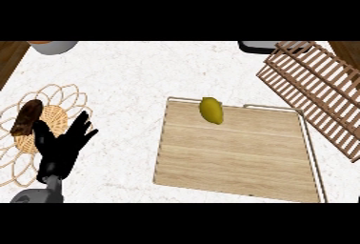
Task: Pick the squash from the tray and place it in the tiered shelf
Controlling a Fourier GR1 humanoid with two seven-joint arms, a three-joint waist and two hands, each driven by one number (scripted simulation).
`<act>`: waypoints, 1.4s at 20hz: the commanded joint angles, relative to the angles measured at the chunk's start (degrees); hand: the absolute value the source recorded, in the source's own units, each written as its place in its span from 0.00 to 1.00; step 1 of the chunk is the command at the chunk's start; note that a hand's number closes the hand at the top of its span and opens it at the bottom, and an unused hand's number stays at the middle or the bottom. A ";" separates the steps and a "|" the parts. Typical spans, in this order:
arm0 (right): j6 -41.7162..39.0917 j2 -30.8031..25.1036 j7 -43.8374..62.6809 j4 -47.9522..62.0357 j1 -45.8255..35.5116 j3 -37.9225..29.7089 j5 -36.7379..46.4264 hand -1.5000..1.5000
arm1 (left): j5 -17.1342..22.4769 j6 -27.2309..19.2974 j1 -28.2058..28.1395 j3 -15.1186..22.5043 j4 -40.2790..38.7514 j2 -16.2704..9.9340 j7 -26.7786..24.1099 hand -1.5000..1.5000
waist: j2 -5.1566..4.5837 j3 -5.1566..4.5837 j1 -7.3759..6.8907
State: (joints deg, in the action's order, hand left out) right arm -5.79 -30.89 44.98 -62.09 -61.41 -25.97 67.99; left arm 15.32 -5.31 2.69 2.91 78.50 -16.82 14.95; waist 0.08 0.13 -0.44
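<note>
At the far left of the frame a woven mat [53, 119] with looped edges lies on the pale marbled worktop [134, 76], and a dark brown oblong thing [26, 117] rests on it. Just right of that, at the lower left, the left hand [62, 145] stands with its fingers straight and spread upward, holding nothing. A grey round vessel [53, 46] shows at the upper left edge. Toward the middle and lower right sits the wooden tray [232, 157] with a pale rim. The yellow squash [212, 110] lies on the tray near its upper left corner, well apart from the hand. At the upper right the slatted wooden tiered shelf [313, 90] runs diagonally beside the tray.
</note>
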 commanded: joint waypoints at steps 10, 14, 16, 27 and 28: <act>9.98 -0.91 3.75 -0.16 -0.76 -2.76 -2.83 0.00 | -2.22 -1.22 -0.44 0.84 1.79 2.14 3.35 0.50 | -0.20 -0.12 -0.32; 11.74 -0.65 3.37 -4.62 -0.20 -5.38 -7.32 0.00 | -0.99 2.94 -0.72 -2.58 -4.49 0.25 -2.70 0.50 | -0.08 -0.18 0.44; 17.10 1.93 4.78 -5.28 -1.31 -5.54 -7.44 0.00 | -1.75 0.47 0.70 -1.11 -1.66 1.82 0.92 0.50 | -0.12 -0.14 0.06; 25.18 -3.99 7.73 -12.11 -1.61 -8.63 -8.39 0.00 | -0.77 2.54 -1.78 -3.18 0.25 0.40 1.44 0.50 | 0.02 -0.17 0.15; 27.92 -2.49 7.24 -14.47 1.47 -9.26 -8.20 0.00 | -3.89 -0.49 -0.92 0.16 -0.33 3.99 0.77 0.50 | 0.00 -0.15 0.57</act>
State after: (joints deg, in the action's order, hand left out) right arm 18.38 -32.36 50.25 -73.45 -61.74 -34.90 57.88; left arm 13.17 -4.44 2.40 1.37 79.09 -14.98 15.95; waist 0.21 0.12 -0.16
